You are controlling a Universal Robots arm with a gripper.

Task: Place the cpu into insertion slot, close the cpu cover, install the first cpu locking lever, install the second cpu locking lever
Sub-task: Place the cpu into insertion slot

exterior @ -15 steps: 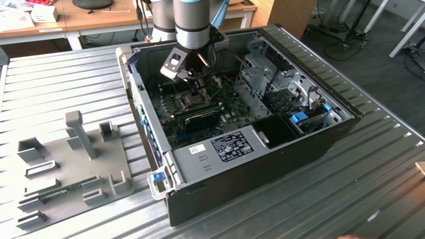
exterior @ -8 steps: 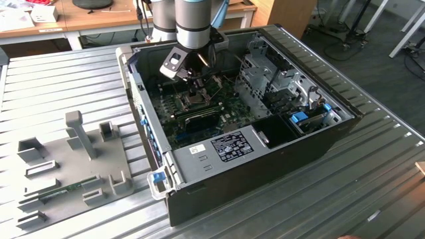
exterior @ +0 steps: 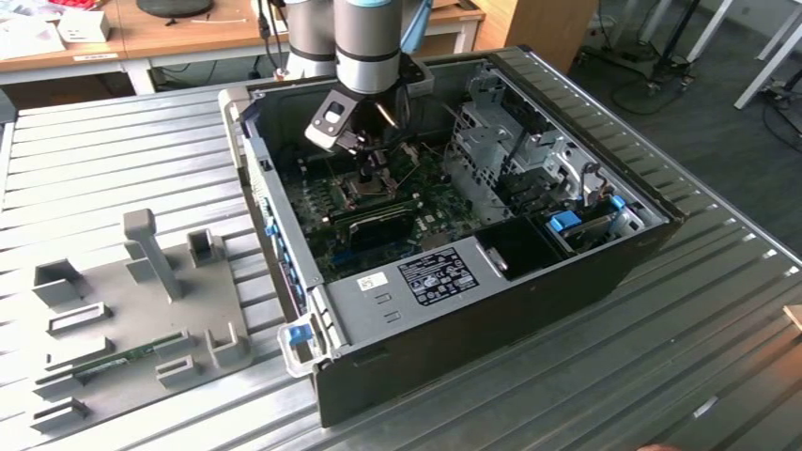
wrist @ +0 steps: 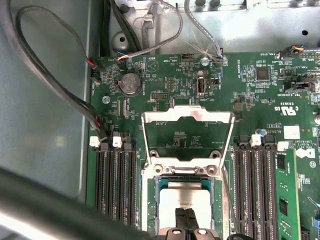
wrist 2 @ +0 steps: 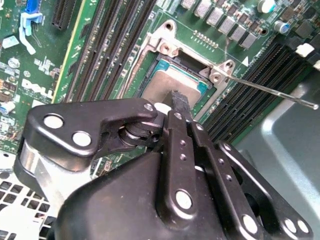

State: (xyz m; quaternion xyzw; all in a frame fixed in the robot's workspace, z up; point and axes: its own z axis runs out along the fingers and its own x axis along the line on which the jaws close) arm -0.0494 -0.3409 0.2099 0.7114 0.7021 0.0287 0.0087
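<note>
The cpu (wrist: 172, 200), a small silver-grey square, lies flat in the insertion slot (wrist: 148, 200), whose silver rim frames it; both wrist views show it (wrist 2: 167, 82). The cpu cover (wrist: 187, 116) stands swung open beyond the slot, with green board visible through its window. My gripper (wrist: 186, 220) is shut, its black fingertips (wrist 2: 178, 100) together and resting on or just above the cpu's top. In the exterior view the gripper (exterior: 367, 178) hangs inside the open computer case over the socket. A thin metal locking lever (wrist 2: 270, 92) sticks out sideways from the slot's corner, unlatched.
Long black memory slots (wrist: 115, 185) flank the socket on both sides, and a green memory module (wrist: 287, 200) stands in one. Cables (wrist: 50, 85) loop along the case wall. A drive cage (exterior: 514, 141) rises at the exterior view's right. A grey fixture plate (exterior: 138, 310) lies outside the case.
</note>
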